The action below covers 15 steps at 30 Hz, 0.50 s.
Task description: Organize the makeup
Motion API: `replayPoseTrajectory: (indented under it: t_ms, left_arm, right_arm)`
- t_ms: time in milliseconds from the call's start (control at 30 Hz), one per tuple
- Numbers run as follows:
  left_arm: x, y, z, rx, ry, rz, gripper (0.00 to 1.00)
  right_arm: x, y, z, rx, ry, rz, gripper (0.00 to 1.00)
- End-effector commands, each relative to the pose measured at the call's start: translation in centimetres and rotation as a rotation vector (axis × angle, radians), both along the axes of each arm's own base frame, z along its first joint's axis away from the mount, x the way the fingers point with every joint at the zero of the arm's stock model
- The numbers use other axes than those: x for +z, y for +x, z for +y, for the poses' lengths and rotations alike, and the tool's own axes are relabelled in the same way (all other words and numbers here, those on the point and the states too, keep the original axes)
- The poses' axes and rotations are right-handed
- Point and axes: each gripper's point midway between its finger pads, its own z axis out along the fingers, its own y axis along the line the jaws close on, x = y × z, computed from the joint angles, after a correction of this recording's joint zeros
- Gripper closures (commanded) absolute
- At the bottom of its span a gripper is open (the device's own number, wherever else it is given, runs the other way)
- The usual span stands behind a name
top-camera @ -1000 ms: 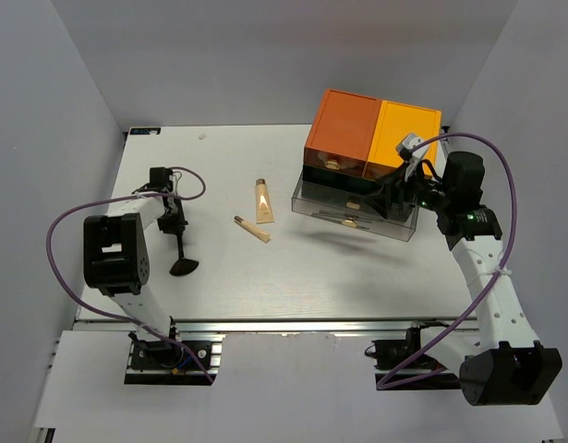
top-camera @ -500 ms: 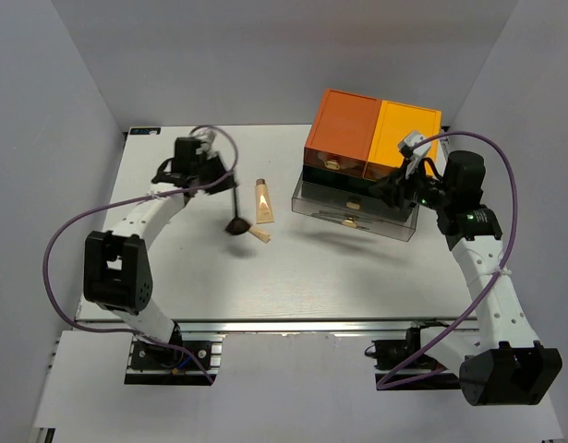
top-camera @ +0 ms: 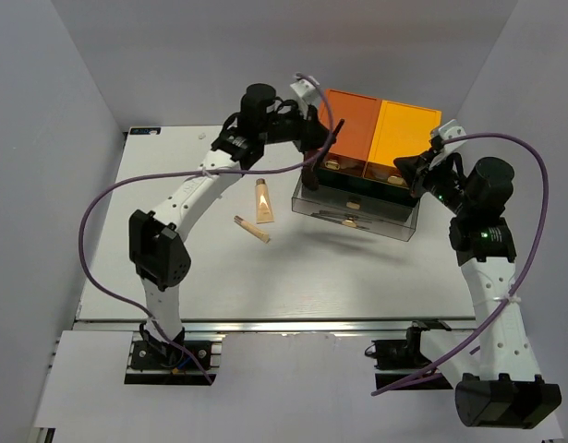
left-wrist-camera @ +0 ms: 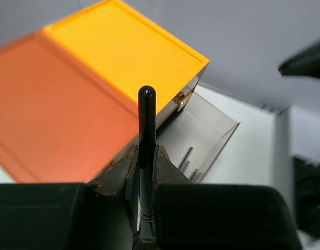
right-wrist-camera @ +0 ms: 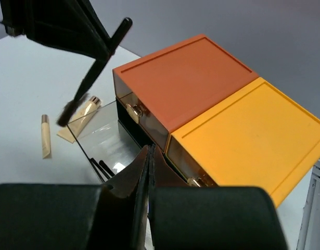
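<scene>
White table [top-camera: 173, 268] bears a drawer box [top-camera: 371, 129], black pencils [top-camera: 344, 218] in its open drawer [top-camera: 394, 223].

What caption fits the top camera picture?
Left gripper holds a long black makeup brush near the pulled-out clear plastic drawer of the orange box.
</scene>
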Motion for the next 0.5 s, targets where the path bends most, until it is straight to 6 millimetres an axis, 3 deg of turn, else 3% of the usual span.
replayPoseTrajectory:
  t_ms: [0, 100, 200, 333, 433, 467]
  left_arm:
    - [1.6, -3.0, -2.4, -0.188, 0.155, -0.428, 1.0]
    - [0.4, -4.0, -4.1, -0.252, 0.186, -0.596, 1.0]
    - [-1.3, -5.0, -5.6, -0.312, 0.214, -0.602, 1.0]
    - [-5.4, -4.9, -6.5, -0.342, 0.329, -0.607, 1.0]
    - [-7.1, -3.7, -6.3, -0.3, 0.387, -0.623, 0.95]
    - [-7.7, -3.4, -6.2, -0.294, 0.4, -0.62, 0.91]
  right_arm:
    - [1.2, 0.2, -0.5, -0.04, 0.04, -0.038, 1.0]
    - [1.9, 0.4, -2.1, -0.096, 0.041, -0.066, 0.99]
    - [2.1, 0.3, -2.6, -0.111, 0.034, -0.075, 0.98]
    - [1.3, 0.3, -2.5, -0.093, 0.035, -0.053, 0.96]
    - [0.5, 0.0, -1.6, -0.031, 0.031, -0.029, 0.87]
    - [0.2, -0.2, -1.3, -0.006, 0.02, -0.025, 0.77]
